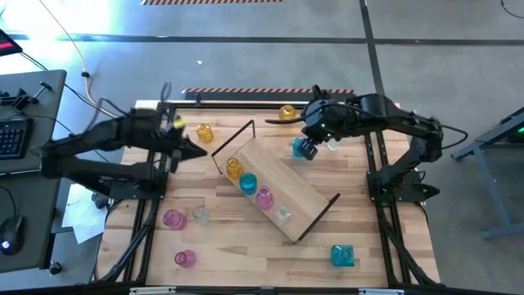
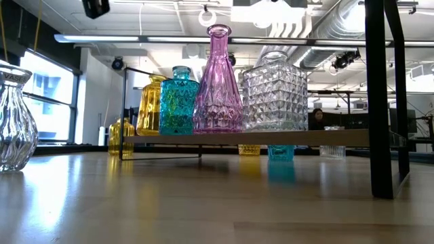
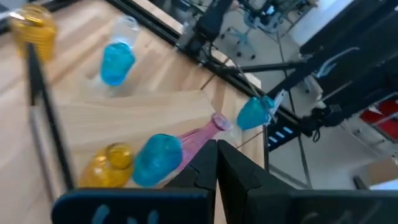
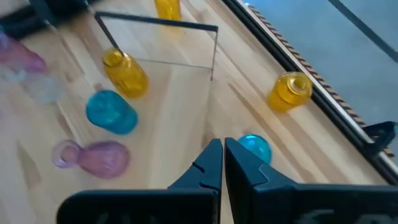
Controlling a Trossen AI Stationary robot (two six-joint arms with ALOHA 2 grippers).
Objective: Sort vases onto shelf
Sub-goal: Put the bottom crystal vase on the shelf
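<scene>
The long light-wood shelf with black wire end frames (image 1: 274,187) is lying diagonally in the middle of the slatted wooden tabletop (image 1: 360,225). Four glass vases are standing in a row along one edge of the shelf: an amber bottle-shaped vase (image 1: 234,168), a teal faceted vase (image 1: 247,183), a pink long-necked vase (image 1: 264,197) and a clear square diamond-cut vase (image 1: 283,214).

The sorting is looking about a third done. Beside the shelf there are still loose vases: a small amber ribbed vase (image 1: 204,133) next to one wire frame, a second amber round vase (image 1: 286,112) beyond the shelf near the table rail, a teal round vase (image 1: 300,147) just beside the shelf, a pink round vase (image 1: 173,219) with a small clear vase (image 1: 199,216) next to it, another pink vase (image 1: 185,258) farther from the shelf, and a teal square vase (image 1: 343,256) past the other wire frame.

Both arms are between picks. The left tool (image 3: 216,163) is fully closed and is holding nothing – it is hovering beside the shelf end where the amber bottle stands. The right tool (image 4: 222,158) is also closed and empty, hanging high above the teal round vase.

In my judgement the next move is calling for the left tool to open, to go down around the pink round vase, to close on it and to carry it to the free part of the shelf – without knocking the row that is already standing there.
</scene>
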